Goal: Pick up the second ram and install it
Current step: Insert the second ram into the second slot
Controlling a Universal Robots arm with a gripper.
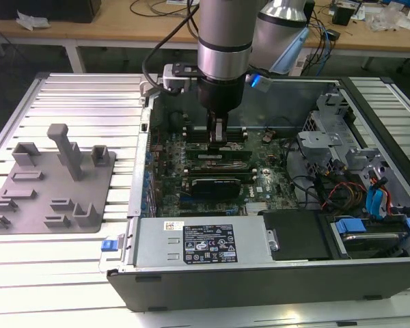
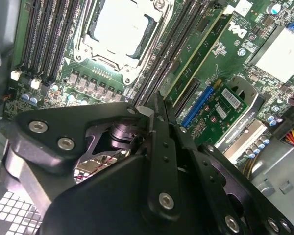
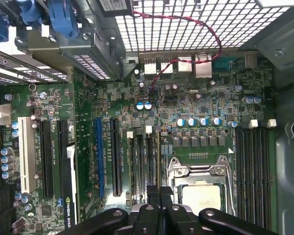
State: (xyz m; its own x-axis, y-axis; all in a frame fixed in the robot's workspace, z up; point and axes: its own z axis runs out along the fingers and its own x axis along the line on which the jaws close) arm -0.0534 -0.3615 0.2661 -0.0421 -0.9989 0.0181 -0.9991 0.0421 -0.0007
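Tool [image 1: 219,139] position is low inside the open computer case [image 1: 260,277], with the arm standing vertically over the motherboard [image 3: 196,103]. In both wrist views the tool [image 2: 159,100] [image 3: 159,191] has its two black fingers [image 2: 152,115] drawn together, with no more than a thin gap between the tips. They appear closed on the top edge of the second ram [image 2: 194,51] [image 3: 158,161]. The second ram hangs on edge above the memory slots, and its narrow green strip runs out from between the fingertips. The processor socket [image 2: 120,29] [image 3: 201,193], with its metal frame, lies just beside this bank of slots. A further bank of dark memory slots [image 3: 255,166] lies on the far side of the socket. A blue expansion slot [image 3: 98,156] and a white one [image 3: 23,154] sit farther out on the board. In the exterior view, a black card with a ribbed top [image 1: 215,184] lies nearer the camera than the tool. A metal power supply unit [image 1: 205,242] with a label sits along the near wall of the case. A grey plastic fixture [image 1: 51,184] rests on the slatted desk [image 1: 75,96] at the exterior view's left, well apart from the case.
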